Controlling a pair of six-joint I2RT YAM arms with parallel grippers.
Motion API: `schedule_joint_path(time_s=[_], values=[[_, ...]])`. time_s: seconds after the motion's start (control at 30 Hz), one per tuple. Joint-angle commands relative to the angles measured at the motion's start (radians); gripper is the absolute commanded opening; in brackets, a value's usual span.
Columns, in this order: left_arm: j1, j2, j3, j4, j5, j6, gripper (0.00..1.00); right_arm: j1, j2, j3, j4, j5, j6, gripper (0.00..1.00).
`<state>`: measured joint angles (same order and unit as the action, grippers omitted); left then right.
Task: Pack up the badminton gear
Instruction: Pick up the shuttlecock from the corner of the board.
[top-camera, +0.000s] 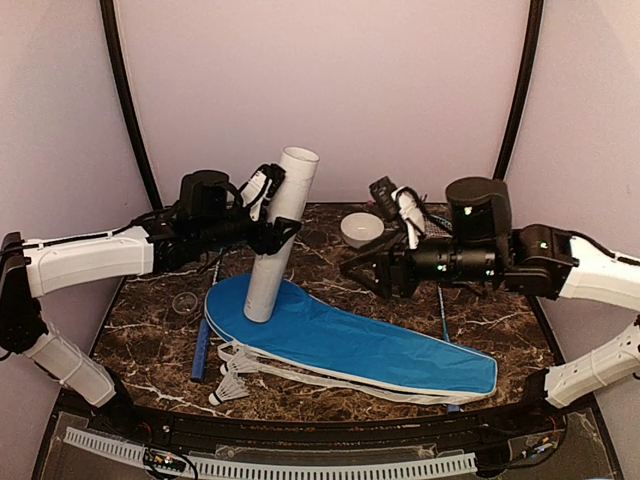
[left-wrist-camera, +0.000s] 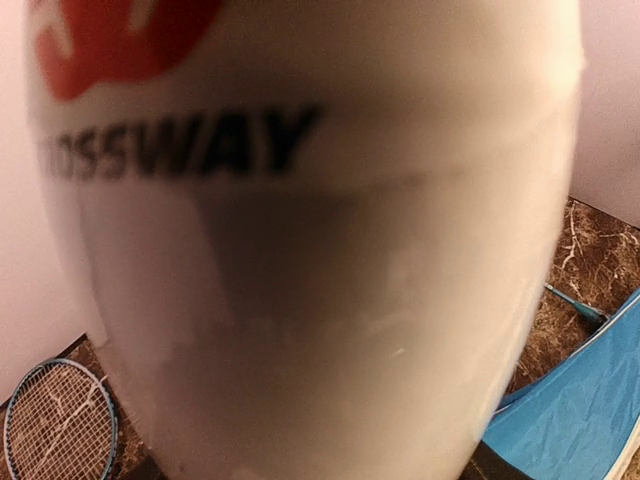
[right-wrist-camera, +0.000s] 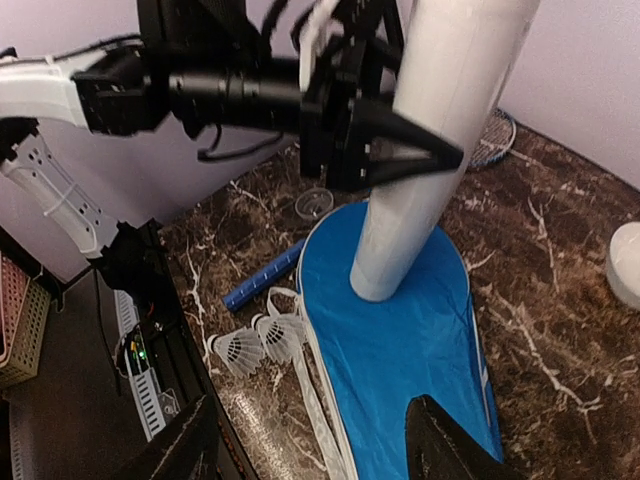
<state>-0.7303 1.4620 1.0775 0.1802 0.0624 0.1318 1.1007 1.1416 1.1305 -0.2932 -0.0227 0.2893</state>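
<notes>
From above, the left gripper (top-camera: 272, 236) is clamping its jaws on the long white tube (top-camera: 293, 185). The tube is standing tilted, its foot on the wide end of the blue racket cover (top-camera: 350, 345), which is lying on the desk (top-camera: 150, 335). Shuttlecocks (top-camera: 232, 385) are lying just beside the cover's near edge. The right gripper (top-camera: 358, 270) is hovering near the cover's far edge, jaws spread wide.

At the left wrist, the tube (left-wrist-camera: 300, 260) is filling the view, with the cover (left-wrist-camera: 585, 415) below it and a racket head (left-wrist-camera: 55, 425) well apart from the cover.

At the right wrist, the right gripper (right-wrist-camera: 315, 445) is gaping wide above the cover (right-wrist-camera: 400, 340). The tube (right-wrist-camera: 430, 130) is standing on the cover, and the shuttlecocks (right-wrist-camera: 255, 348) are lying just beside its trim.
</notes>
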Motion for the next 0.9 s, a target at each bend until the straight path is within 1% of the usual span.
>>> schedule_joint_path(time_s=[0.0, 0.1, 0.2, 0.33, 0.53, 0.67, 0.87], values=[[0.04, -0.086, 0.043, -0.026, -0.008, -0.011, 0.68, 0.065, 0.101, -0.115, 0.212, 0.037, 0.109, 0.62], [0.064, -0.115, 0.039, -0.044, -0.006, -0.012, 0.68, 0.116, 0.211, -0.135, 0.306, 0.056, 0.136, 0.61], [0.084, -0.146, 0.002, -0.036, 0.018, -0.021, 0.68, 0.166, 0.34, -0.1, 0.365, 0.051, 0.154, 0.61], [0.099, -0.168, -0.069, 0.024, 0.056, -0.038, 0.68, 0.229, 0.537, -0.007, 0.414, -0.007, 0.18, 0.59], [0.109, -0.173, -0.138, 0.081, 0.087, -0.049, 0.68, 0.283, 0.79, 0.164, 0.406, -0.091, 0.166, 0.58], [0.109, -0.163, -0.177, 0.114, 0.114, -0.049, 0.67, 0.292, 0.88, 0.241, 0.384, -0.117, 0.153, 0.58], [0.109, -0.162, -0.173, 0.115, 0.115, -0.04, 0.67, 0.292, 0.951, 0.3, 0.353, -0.11, 0.133, 0.55]])
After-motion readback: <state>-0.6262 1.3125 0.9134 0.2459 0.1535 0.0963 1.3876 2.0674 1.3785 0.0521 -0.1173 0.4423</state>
